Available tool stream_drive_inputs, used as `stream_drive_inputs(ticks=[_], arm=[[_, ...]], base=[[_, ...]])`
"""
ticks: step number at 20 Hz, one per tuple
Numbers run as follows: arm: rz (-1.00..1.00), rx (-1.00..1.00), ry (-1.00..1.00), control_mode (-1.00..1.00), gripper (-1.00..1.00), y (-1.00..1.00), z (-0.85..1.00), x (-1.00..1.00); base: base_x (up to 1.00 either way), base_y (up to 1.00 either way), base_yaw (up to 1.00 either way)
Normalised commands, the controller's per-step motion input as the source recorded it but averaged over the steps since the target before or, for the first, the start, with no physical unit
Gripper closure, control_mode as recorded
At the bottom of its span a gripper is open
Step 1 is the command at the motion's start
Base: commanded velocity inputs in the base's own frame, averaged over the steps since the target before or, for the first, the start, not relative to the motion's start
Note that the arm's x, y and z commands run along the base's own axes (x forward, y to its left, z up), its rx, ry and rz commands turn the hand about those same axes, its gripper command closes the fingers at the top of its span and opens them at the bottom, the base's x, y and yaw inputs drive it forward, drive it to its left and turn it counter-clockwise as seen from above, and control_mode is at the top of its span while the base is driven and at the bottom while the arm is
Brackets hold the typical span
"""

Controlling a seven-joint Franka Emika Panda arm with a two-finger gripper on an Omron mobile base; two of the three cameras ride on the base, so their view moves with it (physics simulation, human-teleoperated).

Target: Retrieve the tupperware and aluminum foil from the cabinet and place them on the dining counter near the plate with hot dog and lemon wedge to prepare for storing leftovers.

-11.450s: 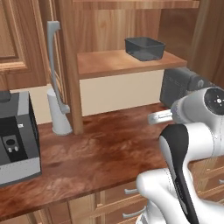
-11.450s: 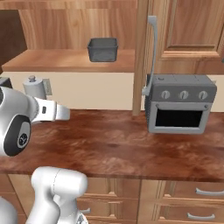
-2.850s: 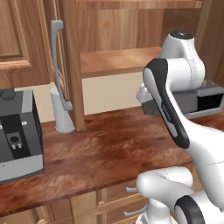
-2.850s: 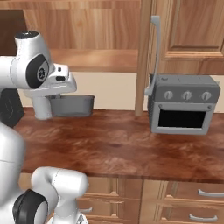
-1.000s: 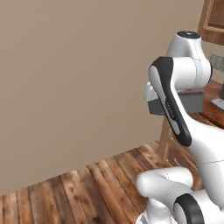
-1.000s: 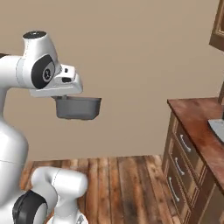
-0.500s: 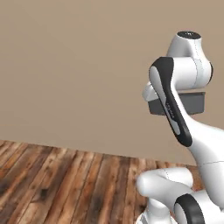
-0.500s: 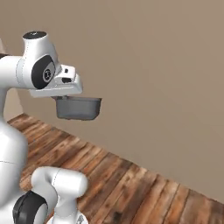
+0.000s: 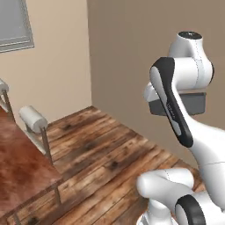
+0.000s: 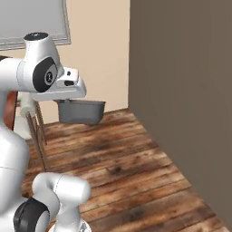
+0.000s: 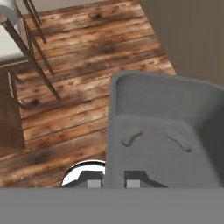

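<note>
Above the plank floor (image 10: 136, 158), mid-transit: small dark grey plastic tupperware (image 10: 81, 111), carried high, gripper (image 11: 114, 178) clamped narrow on its wall. Since half a second ago the base has swung round; reddish-brown glossy dining counter (image 9: 19, 167) and white cushioned stool (image 9: 33, 118) now in view. Delivery near.

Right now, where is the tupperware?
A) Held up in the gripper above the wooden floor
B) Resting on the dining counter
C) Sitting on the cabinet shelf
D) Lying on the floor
A: the tupperware hangs from the gripper, whose jaws are shut on its wall, in mid-air over the plank floor, with the dining counter off to one side.
</note>
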Motion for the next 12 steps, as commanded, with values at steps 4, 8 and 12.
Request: stream_drive_inputs(ticks=[4, 8, 12], arm=[[0.00, 0.00, 0.00, 1.00, 1.00, 0.00, 0.00, 0.00], [0.00, 0.00, 0.00, 1.00, 1.00, 0.00, 0.00, 0.00], [0.00, 0.00, 0.00, 1.00, 1.00, 0.00, 0.00, 0.00]], base=[[0.20, -0.18, 0.95], [0.32, -0.28, 0.89], [0.38, -0.49, 0.81]])
